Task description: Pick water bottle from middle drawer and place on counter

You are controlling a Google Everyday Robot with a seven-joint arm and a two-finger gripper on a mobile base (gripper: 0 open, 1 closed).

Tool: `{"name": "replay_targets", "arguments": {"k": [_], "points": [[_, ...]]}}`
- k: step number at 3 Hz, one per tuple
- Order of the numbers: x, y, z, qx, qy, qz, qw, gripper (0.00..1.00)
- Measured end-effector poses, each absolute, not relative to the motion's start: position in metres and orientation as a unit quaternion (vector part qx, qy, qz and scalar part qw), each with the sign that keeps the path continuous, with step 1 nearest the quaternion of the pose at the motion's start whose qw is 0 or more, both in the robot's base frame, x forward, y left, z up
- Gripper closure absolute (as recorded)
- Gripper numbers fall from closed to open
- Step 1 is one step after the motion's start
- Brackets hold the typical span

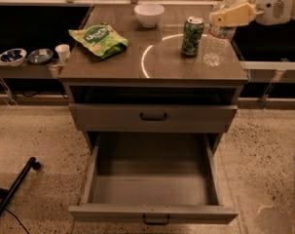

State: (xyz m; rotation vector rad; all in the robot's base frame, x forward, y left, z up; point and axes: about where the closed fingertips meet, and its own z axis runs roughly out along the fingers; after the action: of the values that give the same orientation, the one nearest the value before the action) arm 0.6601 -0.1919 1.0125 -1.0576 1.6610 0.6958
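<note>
The clear water bottle [216, 45] with a white cap hangs tilted over the right edge of the counter [156, 62], its base just above the surface, right of the green can [192, 36]. My gripper [230, 16] comes in from the upper right and is shut on the water bottle's upper part. The middle drawer [153, 213] is pulled wide open below and is empty inside. The handled drawer [153, 116] above it is closed.
A green snack bag [99, 39] lies on the counter's left, a white bowl [149, 14] at the back. A side shelf on the left holds small bowls [25, 56] and a white cup [63, 52]. A dark pole [13, 189] lies on the floor at lower left.
</note>
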Motion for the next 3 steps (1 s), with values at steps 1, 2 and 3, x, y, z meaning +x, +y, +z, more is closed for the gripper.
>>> {"name": "replay_targets", "arguments": {"k": [1,2,3], "points": [[0.686,-0.221,1.009,-0.397,0.728,0.264,0.493,1.0],[0.701,-0.233,0.986,-0.363,0.754,0.274,0.473,0.81],[0.71,-0.23,0.962,-0.349,0.754,0.309,0.464,0.5]]}}
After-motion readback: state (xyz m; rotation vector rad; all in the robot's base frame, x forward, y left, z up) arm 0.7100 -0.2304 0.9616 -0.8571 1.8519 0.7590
